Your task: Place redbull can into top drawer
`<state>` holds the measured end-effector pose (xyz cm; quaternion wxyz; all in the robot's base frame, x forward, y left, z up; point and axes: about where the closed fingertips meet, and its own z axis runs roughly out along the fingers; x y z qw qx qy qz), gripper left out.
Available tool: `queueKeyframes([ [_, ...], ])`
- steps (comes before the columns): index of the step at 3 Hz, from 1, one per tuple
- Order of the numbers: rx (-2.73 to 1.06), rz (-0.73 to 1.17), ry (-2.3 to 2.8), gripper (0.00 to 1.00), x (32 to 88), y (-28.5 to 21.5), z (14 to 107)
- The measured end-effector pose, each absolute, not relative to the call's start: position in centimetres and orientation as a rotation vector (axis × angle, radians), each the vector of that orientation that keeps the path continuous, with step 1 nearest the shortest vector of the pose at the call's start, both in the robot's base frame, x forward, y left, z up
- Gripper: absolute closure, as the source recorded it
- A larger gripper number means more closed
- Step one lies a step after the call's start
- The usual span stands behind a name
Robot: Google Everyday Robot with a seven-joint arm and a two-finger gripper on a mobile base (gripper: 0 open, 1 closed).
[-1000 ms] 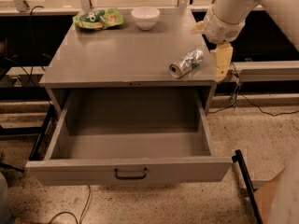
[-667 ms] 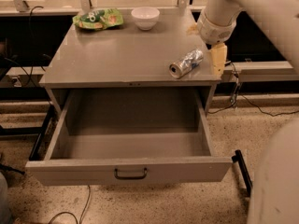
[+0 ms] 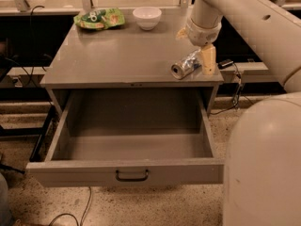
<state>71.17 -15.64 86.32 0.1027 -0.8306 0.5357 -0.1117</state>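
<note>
The redbull can (image 3: 184, 67) lies on its side near the right front edge of the grey cabinet top (image 3: 117, 51), its shiny round end facing the front left. My gripper (image 3: 206, 61) hangs right beside the can's far right end, with one cream finger (image 3: 208, 60) showing next to it. The top drawer (image 3: 131, 173) is pulled wide open below, with a flat front panel and a dark curved handle (image 3: 132, 175). Its inside holds nothing.
A green snack bag (image 3: 99, 19) and a white bowl (image 3: 147, 17) sit at the back of the cabinet top. My white arm and body (image 3: 263, 154) fill the right side. Cables (image 3: 235, 79) run behind the cabinet at right.
My arm has swung in from the right and my gripper has shifted a little left, closer to the can. The can and the drawer have not moved.
</note>
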Motion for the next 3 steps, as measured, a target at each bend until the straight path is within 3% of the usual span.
queueKeyframes([
  [1, -2.494, -0.286, 1.577, 0.18, 71.8, -14.9, 85.2],
  [3, -2.553, -0.184, 1.564, 0.65, 71.9, -13.5, 83.4],
])
